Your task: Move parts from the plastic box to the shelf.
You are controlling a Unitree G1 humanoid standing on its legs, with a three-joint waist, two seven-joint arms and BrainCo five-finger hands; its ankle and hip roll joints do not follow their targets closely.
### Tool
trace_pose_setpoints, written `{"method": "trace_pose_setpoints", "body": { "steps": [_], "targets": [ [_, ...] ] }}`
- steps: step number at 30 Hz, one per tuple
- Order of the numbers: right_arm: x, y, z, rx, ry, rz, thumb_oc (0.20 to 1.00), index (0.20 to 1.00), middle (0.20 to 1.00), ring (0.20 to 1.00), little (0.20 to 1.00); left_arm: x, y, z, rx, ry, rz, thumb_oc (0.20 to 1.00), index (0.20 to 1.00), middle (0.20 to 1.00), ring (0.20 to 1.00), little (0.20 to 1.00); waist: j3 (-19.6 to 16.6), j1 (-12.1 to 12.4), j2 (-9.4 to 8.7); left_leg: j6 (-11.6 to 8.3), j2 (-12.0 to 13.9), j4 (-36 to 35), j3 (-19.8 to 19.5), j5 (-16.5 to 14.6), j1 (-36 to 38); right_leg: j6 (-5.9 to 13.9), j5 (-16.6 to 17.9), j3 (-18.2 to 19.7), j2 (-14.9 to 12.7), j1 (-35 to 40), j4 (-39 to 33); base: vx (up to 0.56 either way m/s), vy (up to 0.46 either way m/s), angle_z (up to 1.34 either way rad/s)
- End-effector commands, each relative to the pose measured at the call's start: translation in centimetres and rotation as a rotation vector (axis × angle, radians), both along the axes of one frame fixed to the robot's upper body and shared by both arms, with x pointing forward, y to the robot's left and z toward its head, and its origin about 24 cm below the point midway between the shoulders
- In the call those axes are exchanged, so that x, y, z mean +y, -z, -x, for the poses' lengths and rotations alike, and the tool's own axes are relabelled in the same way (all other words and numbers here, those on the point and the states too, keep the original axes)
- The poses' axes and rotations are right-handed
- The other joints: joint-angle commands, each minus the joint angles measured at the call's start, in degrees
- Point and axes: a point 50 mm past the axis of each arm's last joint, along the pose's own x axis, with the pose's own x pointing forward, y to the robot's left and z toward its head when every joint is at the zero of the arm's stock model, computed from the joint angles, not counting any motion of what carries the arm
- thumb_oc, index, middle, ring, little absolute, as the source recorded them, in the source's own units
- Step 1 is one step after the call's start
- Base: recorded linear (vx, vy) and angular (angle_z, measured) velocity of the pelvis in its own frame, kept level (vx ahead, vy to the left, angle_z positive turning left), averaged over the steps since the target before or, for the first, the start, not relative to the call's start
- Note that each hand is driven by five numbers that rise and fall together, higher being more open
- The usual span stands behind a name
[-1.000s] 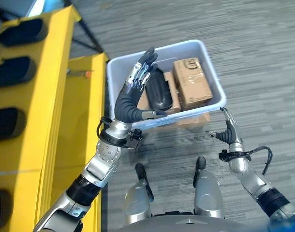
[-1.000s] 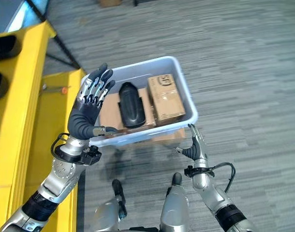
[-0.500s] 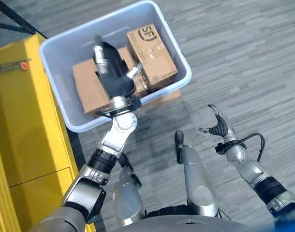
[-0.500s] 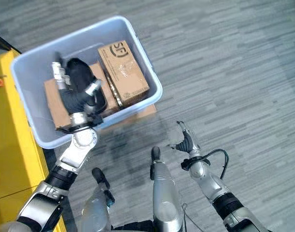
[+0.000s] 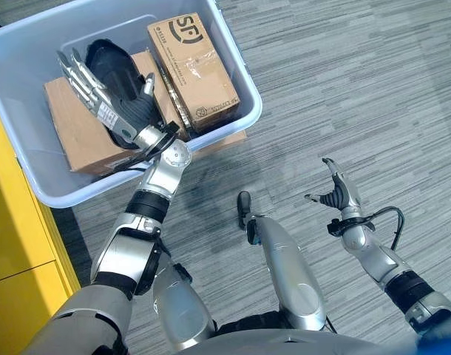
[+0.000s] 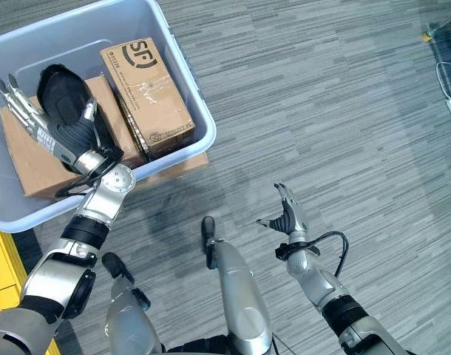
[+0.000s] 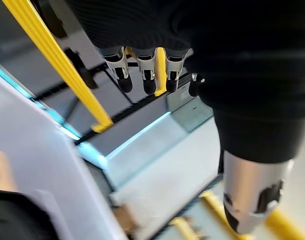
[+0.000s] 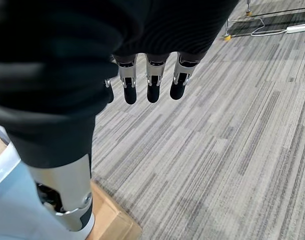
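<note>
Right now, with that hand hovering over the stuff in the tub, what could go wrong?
The left hand is open with straight fingers above the black part, which lies on a cardboard box; the rounded part might slip as the fingers close. The taped box leans close beside it and could be knocked. The plastic box sits on cardboard, so a push might shift it.

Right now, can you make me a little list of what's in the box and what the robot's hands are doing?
box: pale plastic box on a cardboard box
inside: black part, printed carton, plain carton
left hand: open, fingers straight, over the black part and plain carton; contact unclear
right hand: open, empty, above the floor, away from the box
</note>
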Motion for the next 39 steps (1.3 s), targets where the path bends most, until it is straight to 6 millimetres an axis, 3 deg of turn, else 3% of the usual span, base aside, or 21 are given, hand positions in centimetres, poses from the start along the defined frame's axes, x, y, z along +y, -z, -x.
{"method": "trace_pose_setpoints", "body": {
  "steps": [1,5,9,11,15,18,21,30,39],
  "targets": [
    [2.1,-0.4,-0.3,-0.039,-0.016,-0.118,1.000,1.000,1.000,1.000,1.000,2.1,-2.6,-0.2,-0.008,-0.006,-0.035,1.000,1.000,1.000,1.000,1.000,-2.53,-0.30,-4.96,-6.27,0.69,4.33,-1.99,-10.95,1.84,8.59,7.72,4.92,-2.85,8.82,-18.99,0.01,-0.042,0.17],
    [2.1,-0.5,-0.4,-0.031,-0.017,-0.112,1.000,1.000,1.000,1.000,1.000,3.5,-2.1,-0.3,-0.002,-0.111,0.141,1.000,1.000,1.000,1.000,1.000,-1.77,-0.74,-5.49,-6.50,0.85,4.94,-2.31,-10.93,0.72,8.45,7.64,4.51,-2.54,7.90,-18.70,0.01,-0.030,0.07],
    [2.4,0.1,-0.3,-0.019,-0.014,-0.126,1.000,1.000,1.000,1.000,1.000,5.5,-2.9,1.1,-0.124,-0.401,0.091,1.000,1.000,1.000,1.000,1.000,-1.55,-0.35,-6.30,-6.74,1.09,5.67,-3.21,-11.43,-0.34,8.43,7.33,4.11,-2.52,7.43,-18.21,0.02,-0.063,0.04],
    [2.9,0.3,-0.5,-0.016,-0.020,-0.143,1.000,1.000,1.000,1.000,1.000,6.0,-3.2,0.1,0.034,-0.298,0.009,1.000,1.000,1.000,1.000,1.000,-1.44,0.24,-6.93,-6.66,1.26,6.35,-4.06,-12.06,-1.68,8.59,7.28,3.48,-2.79,6.76,-17.71,0.02,-0.066,0.13],
    [3.0,0.3,-0.6,-0.001,-0.019,-0.156,1.000,1.000,1.000,1.000,1.000,5.6,-3.2,-0.8,0.118,-0.202,0.007,1.000,1.000,1.000,1.000,1.000,-1.24,0.11,-7.03,-6.40,1.08,6.76,-4.22,-12.80,-2.23,8.74,7.30,3.44,-2.99,6.56,-17.63,0.01,-0.002,0.07],
    [3.0,0.0,-0.9,0.001,-0.027,-0.146,1.000,1.000,1.000,1.000,1.000,5.5,-2.1,-1.2,0.222,-0.175,0.048,1.000,1.000,1.000,1.000,1.000,-0.71,0.12,-7.10,-6.30,0.91,7.46,-4.57,-12.97,-2.92,8.70,7.24,3.39,-3.03,6.22,-17.20,0.00,0.000,0.00],
    [2.8,-0.1,-1.0,0.000,-0.024,-0.138,1.000,1.000,1.000,1.000,1.000,5.5,-1.4,-1.5,0.301,-0.167,-0.065,1.000,1.000,1.000,1.000,1.000,-0.65,-0.25,-7.59,-6.23,1.08,8.45,-4.41,-13.35,-3.69,8.73,7.20,3.26,-3.18,5.49,-16.73,0.03,0.012,0.04],
    [2.1,0.1,-1.0,0.019,-0.008,-0.148,1.000,1.000,1.000,1.000,1.000,4.9,-1.9,-2.2,0.343,-0.118,-0.101,1.000,1.000,1.000,1.000,1.000,-0.61,-1.31,-7.65,-5.80,0.33,10.74,-4.79,-14.53,-6.42,8.57,7.09,3.60,-3.51,3.01,-15.78,0.02,0.019,-0.03],
    [1.6,-0.1,-1.4,0.018,0.027,-0.172,1.000,1.000,1.000,1.000,1.000,6.7,-1.6,-1.7,0.392,-0.229,-0.124,1.000,1.000,1.000,1.000,1.000,-0.61,-1.71,-8.38,-5.87,0.24,12.28,-5.52,-14.88,-8.41,8.46,6.95,3.49,-3.47,1.40,-15.15,0.00,-0.007,-0.01]
  ]
}}
